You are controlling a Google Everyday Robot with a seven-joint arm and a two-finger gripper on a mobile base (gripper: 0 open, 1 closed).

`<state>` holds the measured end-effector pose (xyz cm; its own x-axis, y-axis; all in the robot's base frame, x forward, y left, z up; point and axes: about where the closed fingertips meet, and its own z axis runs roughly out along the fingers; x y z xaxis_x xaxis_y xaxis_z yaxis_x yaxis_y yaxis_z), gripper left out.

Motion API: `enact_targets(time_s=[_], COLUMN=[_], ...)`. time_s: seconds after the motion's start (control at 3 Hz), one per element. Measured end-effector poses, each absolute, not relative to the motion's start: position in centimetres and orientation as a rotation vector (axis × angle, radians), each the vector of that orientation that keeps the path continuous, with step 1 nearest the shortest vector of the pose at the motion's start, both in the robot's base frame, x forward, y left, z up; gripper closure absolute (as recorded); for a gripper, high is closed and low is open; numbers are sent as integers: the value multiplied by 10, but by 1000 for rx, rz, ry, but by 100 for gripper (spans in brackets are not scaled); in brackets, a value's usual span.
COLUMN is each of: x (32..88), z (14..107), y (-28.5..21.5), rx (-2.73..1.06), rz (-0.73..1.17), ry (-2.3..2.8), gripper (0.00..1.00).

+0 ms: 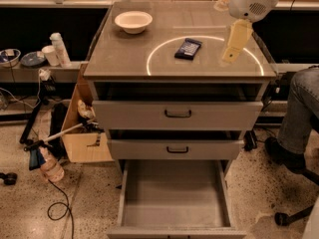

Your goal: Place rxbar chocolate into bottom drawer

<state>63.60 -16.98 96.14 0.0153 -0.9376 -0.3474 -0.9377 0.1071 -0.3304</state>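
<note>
Camera spot: it is looking from high up, in front of the cabinet (pixel 134 116).
Facing: it is pointing down and forward, over the open bottom drawer (pixel 174 195) to the cabinet top (pixel 124 54).
Nearness: it is sitting fairly close, and the cabinet is filling most of the view.
Gripper: the gripper (pixel 229 57) is hanging at the upper right, over the cabinet top.

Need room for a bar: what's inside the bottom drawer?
Bare grey floor in the bottom drawer; its back is hidden beneath the middle drawer. Gripper hangs above the countertop.
</note>
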Motion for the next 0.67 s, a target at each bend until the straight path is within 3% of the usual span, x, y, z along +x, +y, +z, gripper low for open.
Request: enact_targets(time_s=[0.67], x=[661], z=[961], y=[-151], rx=[-1814], rz=[7], ry=[1877], gripper=[0])
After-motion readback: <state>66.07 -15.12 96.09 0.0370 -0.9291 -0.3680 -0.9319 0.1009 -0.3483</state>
